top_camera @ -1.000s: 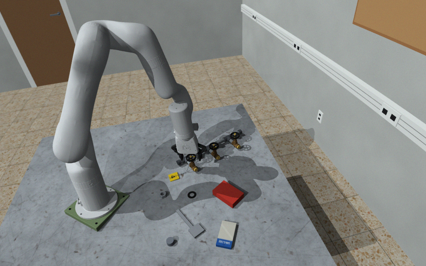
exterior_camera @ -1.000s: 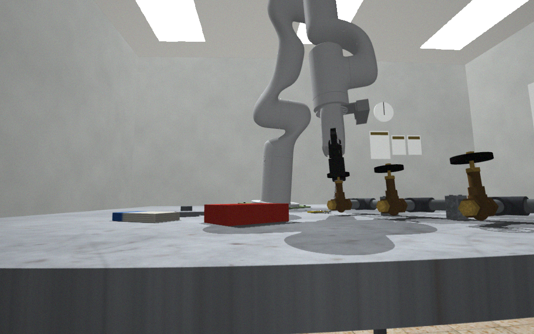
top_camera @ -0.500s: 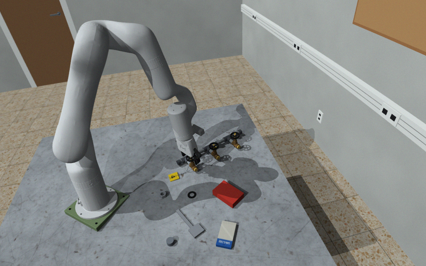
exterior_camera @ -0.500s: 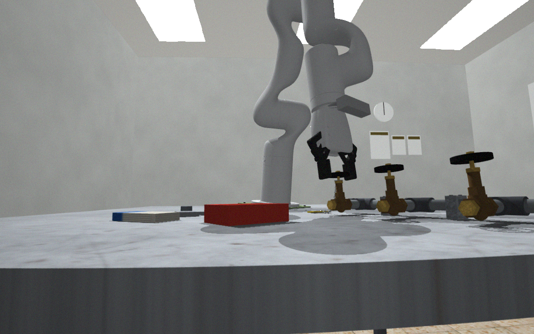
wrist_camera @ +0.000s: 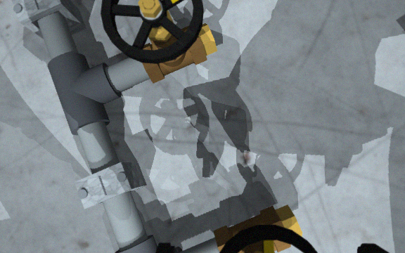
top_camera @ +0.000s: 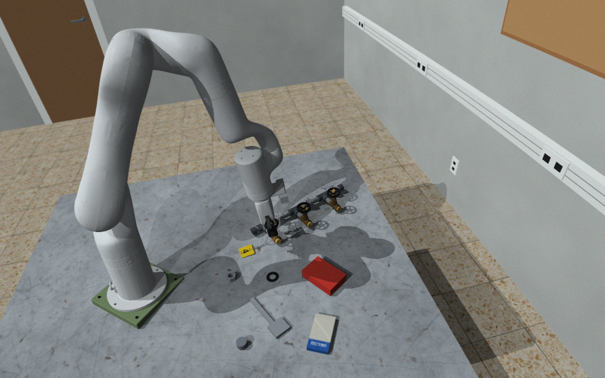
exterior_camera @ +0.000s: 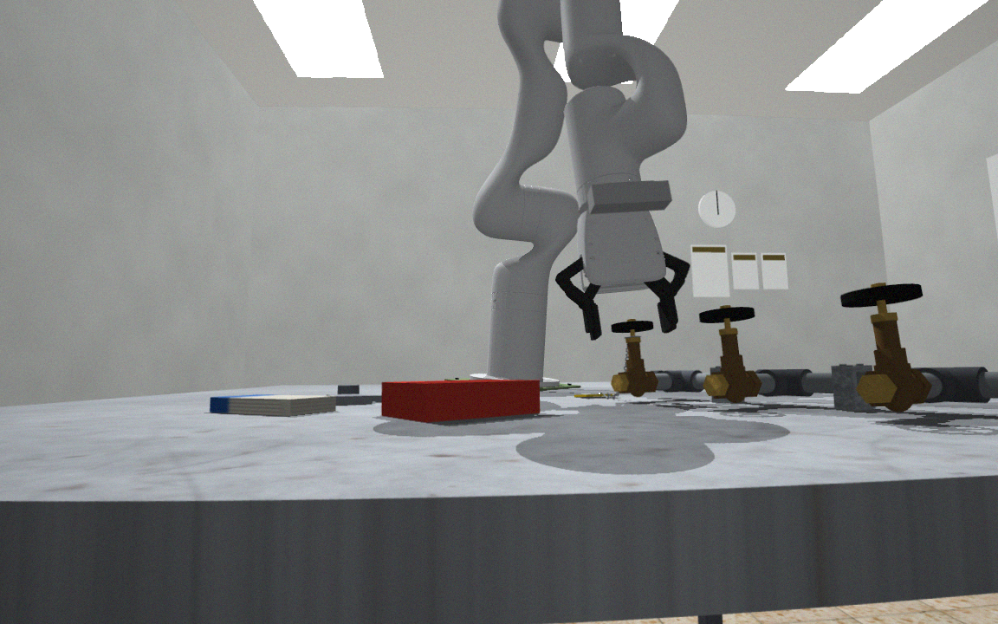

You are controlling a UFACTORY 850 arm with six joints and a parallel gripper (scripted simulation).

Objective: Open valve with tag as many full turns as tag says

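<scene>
Three brass valves with black handwheels stand in a row on a grey pipe [top_camera: 290, 215] [wrist_camera: 83, 105]. The nearest valve [top_camera: 276, 226] [exterior_camera: 633, 379] [wrist_camera: 255, 219] has a chain to a yellow tag [top_camera: 246, 250] that lies flat and reads 4. My gripper [top_camera: 271, 220] [exterior_camera: 630, 321] points straight down and is open. Its fingers stand on either side of that valve's handwheel, at its height, with gaps on both sides. The middle valve [top_camera: 303, 210] [exterior_camera: 728, 348] [wrist_camera: 150, 28] and the far valve [top_camera: 333, 193] [exterior_camera: 883, 341] stand free.
A red block [top_camera: 323, 274] [exterior_camera: 460, 399] lies in front of the valves. A white and blue box [top_camera: 322, 333] [exterior_camera: 269, 403], a black ring [top_camera: 272, 273], a grey nut [top_camera: 232, 275], a grey paddle piece [top_camera: 274, 322] and a grey cylinder [top_camera: 243, 342] lie nearer the front. The arm's base [top_camera: 137, 293] is at the left.
</scene>
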